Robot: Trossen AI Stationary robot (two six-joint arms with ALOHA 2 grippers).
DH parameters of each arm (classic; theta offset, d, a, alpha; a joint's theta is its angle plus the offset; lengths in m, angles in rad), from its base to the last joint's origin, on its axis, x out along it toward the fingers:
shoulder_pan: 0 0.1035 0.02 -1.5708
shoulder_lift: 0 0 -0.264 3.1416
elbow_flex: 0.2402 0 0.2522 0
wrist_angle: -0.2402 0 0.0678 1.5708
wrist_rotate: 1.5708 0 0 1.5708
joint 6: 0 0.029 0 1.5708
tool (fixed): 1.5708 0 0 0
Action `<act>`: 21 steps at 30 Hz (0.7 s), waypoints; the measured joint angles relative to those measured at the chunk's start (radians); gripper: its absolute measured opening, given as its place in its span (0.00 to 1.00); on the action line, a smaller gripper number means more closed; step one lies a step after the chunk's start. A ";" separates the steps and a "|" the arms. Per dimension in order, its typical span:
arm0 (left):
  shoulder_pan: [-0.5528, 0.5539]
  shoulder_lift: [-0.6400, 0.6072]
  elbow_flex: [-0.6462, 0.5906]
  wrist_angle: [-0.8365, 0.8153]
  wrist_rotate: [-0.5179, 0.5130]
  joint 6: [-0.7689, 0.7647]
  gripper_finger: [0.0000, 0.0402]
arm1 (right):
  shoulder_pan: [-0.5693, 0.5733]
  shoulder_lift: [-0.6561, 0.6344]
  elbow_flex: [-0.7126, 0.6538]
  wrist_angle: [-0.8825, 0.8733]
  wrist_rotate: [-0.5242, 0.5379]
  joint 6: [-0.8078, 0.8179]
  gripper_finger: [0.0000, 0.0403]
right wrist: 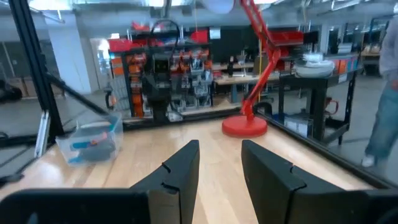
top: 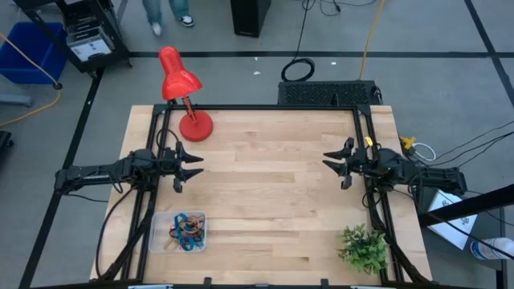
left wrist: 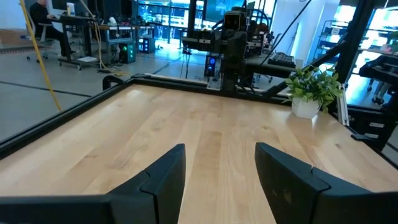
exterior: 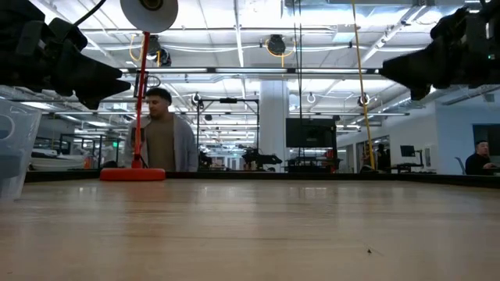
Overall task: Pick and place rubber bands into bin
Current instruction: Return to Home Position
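Observation:
The clear bin [top: 178, 232] stands near the table's front left corner with several rubber bands [top: 187, 229], black, orange and blue, lying inside it; the right wrist view shows the bin [right wrist: 90, 142] too. My left gripper [top: 197, 164] hovers at the table's left side, pointing level toward the right, open, with nothing between its fingers [left wrist: 165, 177]. My right gripper [top: 329, 160] hovers at the right side, pointing level toward the left, open and empty, as the right wrist view [right wrist: 221, 168] shows.
A red desk lamp [top: 183, 92] stands at the table's far left on its round base. A small potted plant [top: 363, 247] sits at the front right corner. A black frame runs along the table's edges. A person [exterior: 160, 129] stands beyond the far edge.

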 joint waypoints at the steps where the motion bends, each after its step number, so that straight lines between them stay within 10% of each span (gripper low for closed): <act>1: 0.000 0.000 0.000 0.000 -0.001 0.000 0.50 | 0.000 0.001 0.001 -0.001 0.000 0.001 0.28; 21: 0.001 0.000 0.000 0.000 -0.003 0.001 0.50 | 0.000 0.009 -0.002 0.006 0.000 0.029 0.28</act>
